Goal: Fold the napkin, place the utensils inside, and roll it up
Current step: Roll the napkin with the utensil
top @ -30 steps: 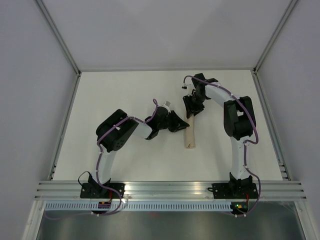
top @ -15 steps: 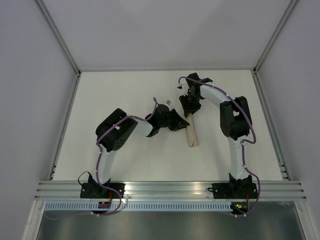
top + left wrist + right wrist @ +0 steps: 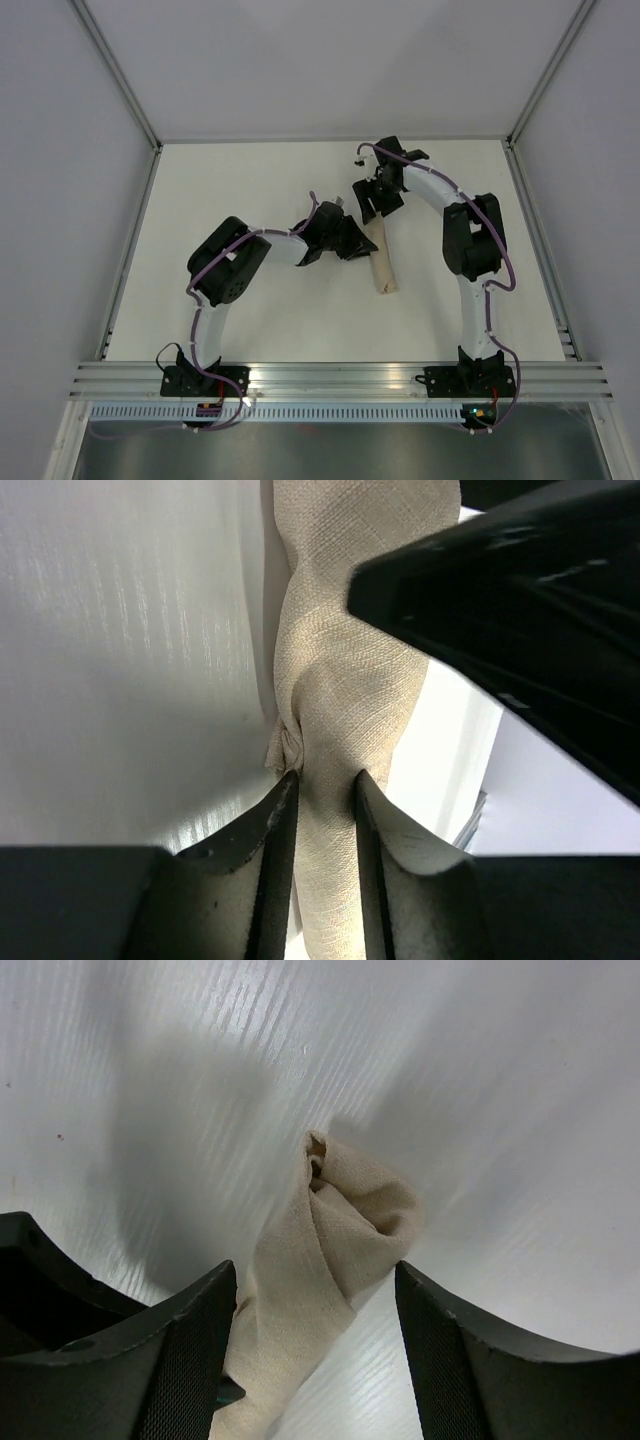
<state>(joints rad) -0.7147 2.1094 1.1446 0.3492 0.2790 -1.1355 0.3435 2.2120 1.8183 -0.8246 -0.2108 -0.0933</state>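
Top external view: the napkin (image 3: pixel 383 268) lies on the white worktop (image 3: pixel 250 180) a little right of the frame's centre. It is a tight tan roll running from top to bottom of the picture, with its upper end tipped slightly left. The left end effector (image 3: pixel 357 243) reaches in from the left and meets the upper part of the roll. The right end effector (image 3: pixel 370 200) hangs just above that, over the roll's upper end, on an arm that arches in from the right side of the frame.

In the left wrist view the roll runs up the middle of the frame. The two dark fingers (image 3: pixel 270 850) at the bottom edge stand against it, one on each side. The cloth looks narrower between them than above them, with a small pucker at the left fingertip, so this end effector is gripping the napkin.

In the right wrist view the two dark fingers (image 3: pixel 190 1350) stand wide apart in the lower corners. The folded end of the roll sits between them, close to the left finger and clear of the right. This end effector is open and holds nothing.
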